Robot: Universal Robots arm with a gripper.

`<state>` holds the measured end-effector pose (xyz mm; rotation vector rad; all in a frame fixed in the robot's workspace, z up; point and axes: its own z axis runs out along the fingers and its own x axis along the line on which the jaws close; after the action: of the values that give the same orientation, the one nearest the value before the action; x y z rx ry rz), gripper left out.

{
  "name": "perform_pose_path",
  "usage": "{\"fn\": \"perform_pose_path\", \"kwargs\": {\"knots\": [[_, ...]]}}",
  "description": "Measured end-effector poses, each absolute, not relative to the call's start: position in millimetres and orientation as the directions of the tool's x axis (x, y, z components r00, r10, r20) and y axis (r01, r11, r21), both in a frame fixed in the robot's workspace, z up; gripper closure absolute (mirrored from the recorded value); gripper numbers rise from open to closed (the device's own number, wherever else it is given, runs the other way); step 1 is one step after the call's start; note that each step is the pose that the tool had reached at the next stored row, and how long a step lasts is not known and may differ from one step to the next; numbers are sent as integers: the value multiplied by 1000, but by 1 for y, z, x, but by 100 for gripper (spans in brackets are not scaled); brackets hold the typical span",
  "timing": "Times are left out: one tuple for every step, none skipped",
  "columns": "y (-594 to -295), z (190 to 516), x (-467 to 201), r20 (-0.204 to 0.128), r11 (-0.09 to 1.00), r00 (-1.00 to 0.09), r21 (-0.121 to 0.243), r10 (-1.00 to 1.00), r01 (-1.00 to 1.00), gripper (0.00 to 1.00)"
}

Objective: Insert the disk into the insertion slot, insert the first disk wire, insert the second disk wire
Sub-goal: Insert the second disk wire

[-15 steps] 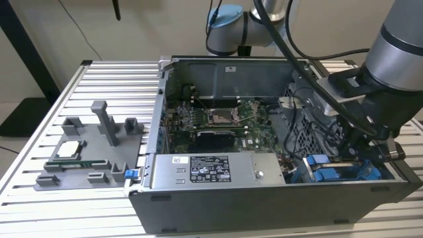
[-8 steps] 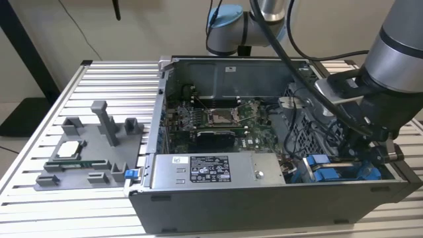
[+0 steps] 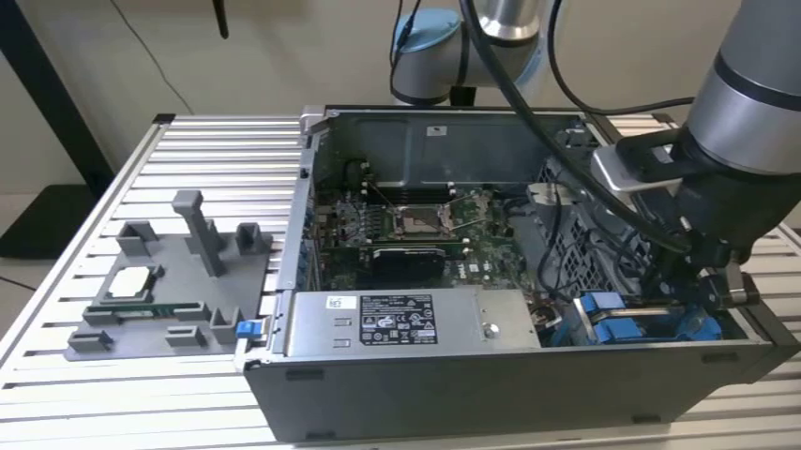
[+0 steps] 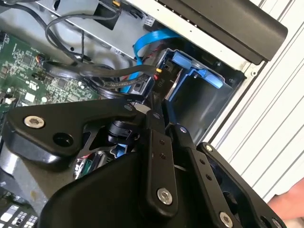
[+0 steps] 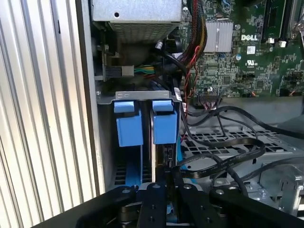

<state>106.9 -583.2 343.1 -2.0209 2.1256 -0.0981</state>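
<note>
gripper (image 5: 167,183) down in the case corner, fingers pinched narrow on a black wire connector (image 4: 159,80) at the rear edge of the disk (image 5: 164,142); disk seated edge-on in the insertion slot (image 5: 142,97), long axis running straight ahead of the fingertips

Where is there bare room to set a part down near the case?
The slatted table is bare behind the grey parts fixture and in front of the computer case. It is crowded inside around the blue drive caddies, cables and the tool.
</note>
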Motion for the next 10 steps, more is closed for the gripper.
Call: {"fn": "perform_pose_path", "kwargs": {"knots": [[-583, 343, 107, -103, 60, -41, -189, -994, -980, 100], [-582, 343, 107, -103, 60, -41, -189, -994, -980, 100], [-582, 343, 107, -103, 60, -41, -189, -994, -980, 100], [-582, 343, 107, -103, 60, -41, -189, -994, -980, 100], [-582, 343, 107, -103, 60, -41, -189, -994, -980, 100], [-582, 343, 107, -103, 60, -41, -189, -994, -980, 100], [-582, 343, 107, -103, 60, -41, -189, -994, -980, 100], [-582, 343, 107, -103, 60, -41, -190, -994, -980, 100], [-582, 343, 107, -103, 60, -41, -189, -994, -980, 100], [-582, 342, 107, -103, 60, -41, -189, -994, -980, 100]]}}
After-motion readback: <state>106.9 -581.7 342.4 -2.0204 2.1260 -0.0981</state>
